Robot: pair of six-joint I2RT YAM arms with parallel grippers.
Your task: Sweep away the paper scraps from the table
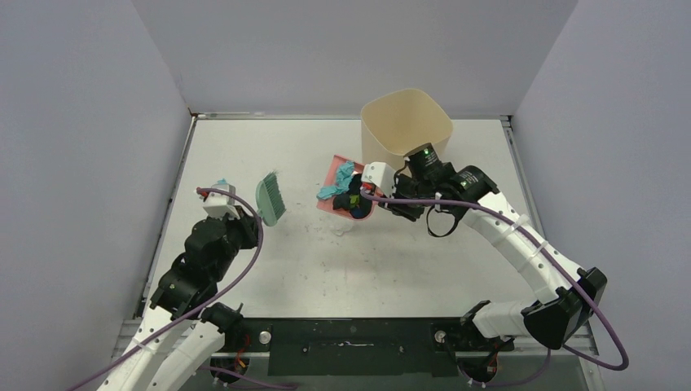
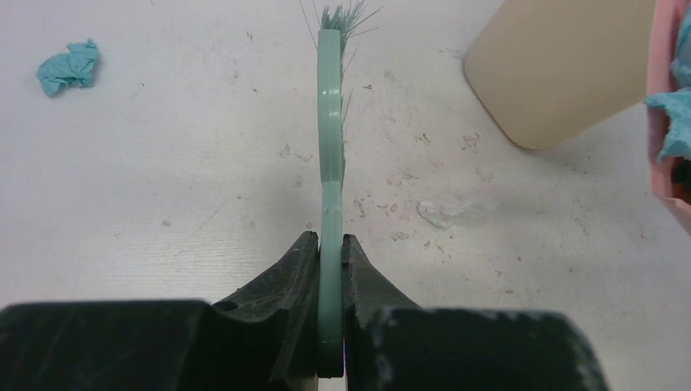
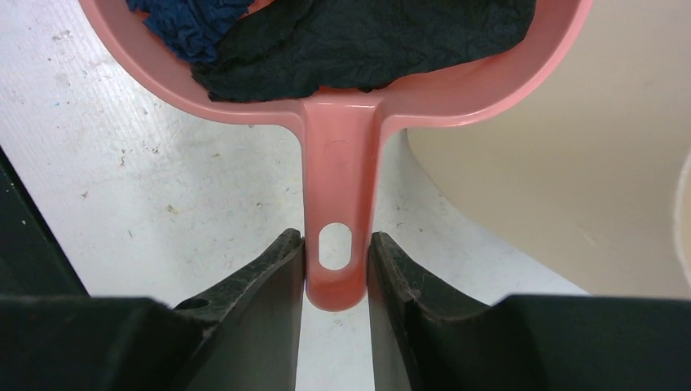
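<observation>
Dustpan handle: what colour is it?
The dustpan handle is pink, best seen in the right wrist view.

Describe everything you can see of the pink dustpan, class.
The pink dustpan looks like smooth moulded plastic: a shallow scoop with a rounded back wall and a short flat handle with an oval hanging hole at its end. The right gripper is shut on that handle end. The pan holds crumpled paper scraps, teal, dark blue and black. It sits over the table, just beside the beige bin; whether it touches either cannot be told.
</observation>
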